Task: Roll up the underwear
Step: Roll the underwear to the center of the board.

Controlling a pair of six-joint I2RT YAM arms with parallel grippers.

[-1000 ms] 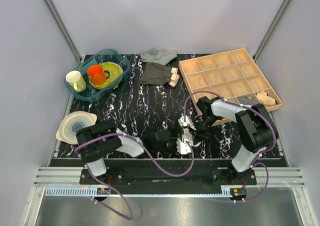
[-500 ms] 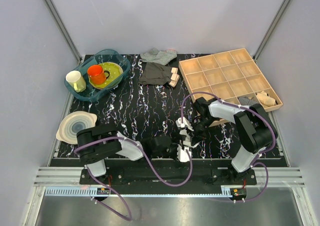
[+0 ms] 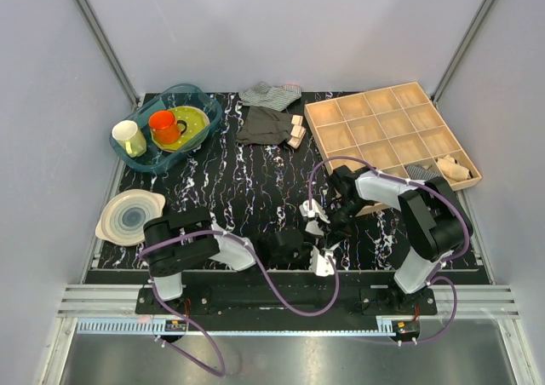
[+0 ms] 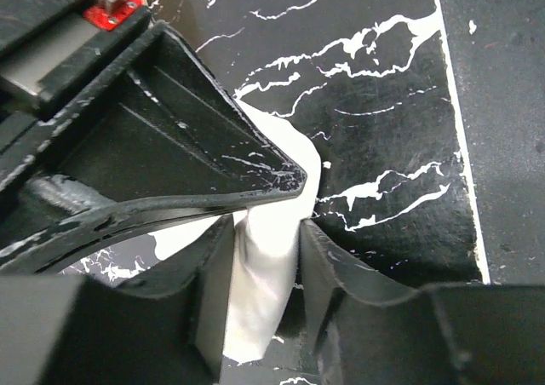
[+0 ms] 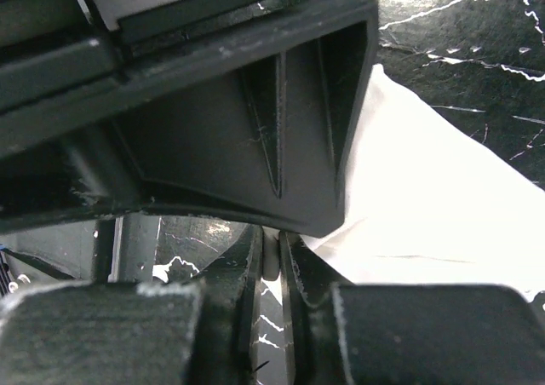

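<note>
The underwear is a small white cloth on the black marbled table, near the front edge between the two arms. In the left wrist view a thick fold of the underwear stands between my left gripper's fingers, which press it from both sides. My left gripper sits low over the cloth in the top view. My right gripper is shut on a thin edge of the underwear, which spreads out to its right. In the top view the right gripper is just behind the left one.
A wooden compartment tray stands at the back right, with a dark grey garment, a striped cloth and wooden blocks to its left. A blue basin with cups is back left. A plate lies at the left edge.
My left gripper has slid a little right toward the front edge and its fingers have narrowed onto the white fold. My right gripper has kept its grip and barely moved.
</note>
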